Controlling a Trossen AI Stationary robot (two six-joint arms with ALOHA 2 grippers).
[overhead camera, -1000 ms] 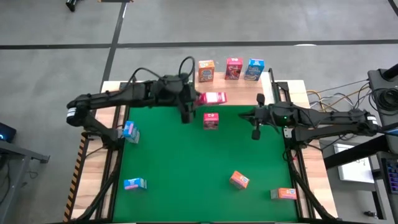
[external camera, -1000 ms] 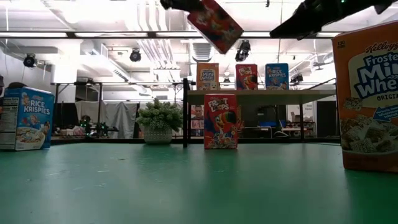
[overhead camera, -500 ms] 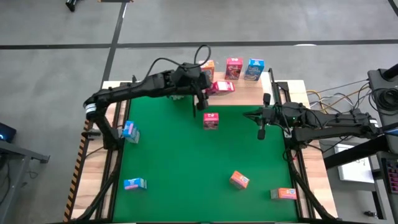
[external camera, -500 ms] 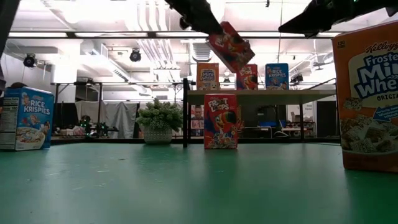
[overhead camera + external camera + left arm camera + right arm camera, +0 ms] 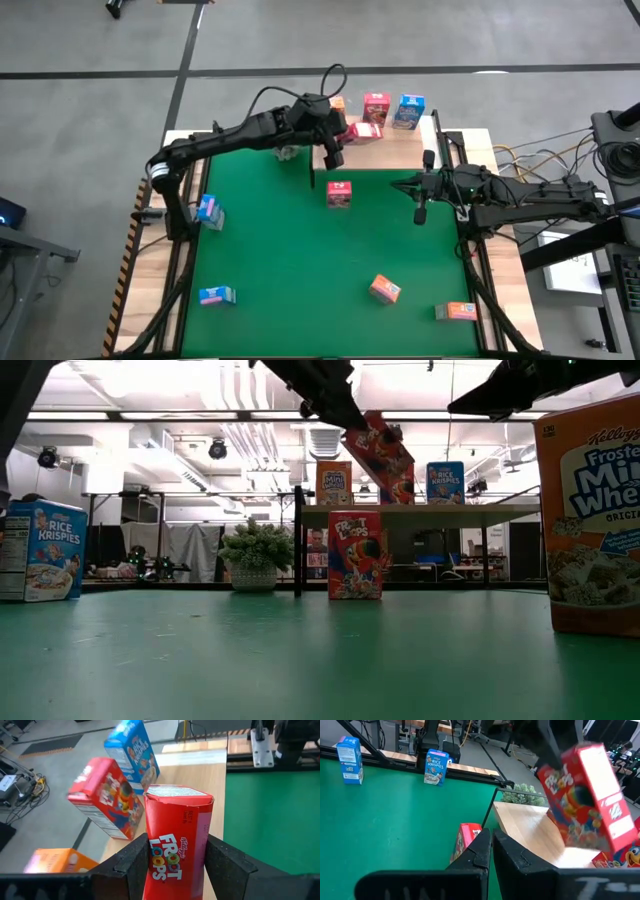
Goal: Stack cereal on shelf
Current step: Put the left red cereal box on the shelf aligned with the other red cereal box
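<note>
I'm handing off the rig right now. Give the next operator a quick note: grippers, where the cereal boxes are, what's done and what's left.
Left gripper: shut on a red Froot Loops box, held tilted in the air over the shelf.
Right gripper: shut, empty, waiting above the mat's right edge.
Done: an orange box, a red box and a blue box stand on the shelf.
Left: place the held box; then the red box, two orange boxes and two blue boxes on the green mat.
</note>
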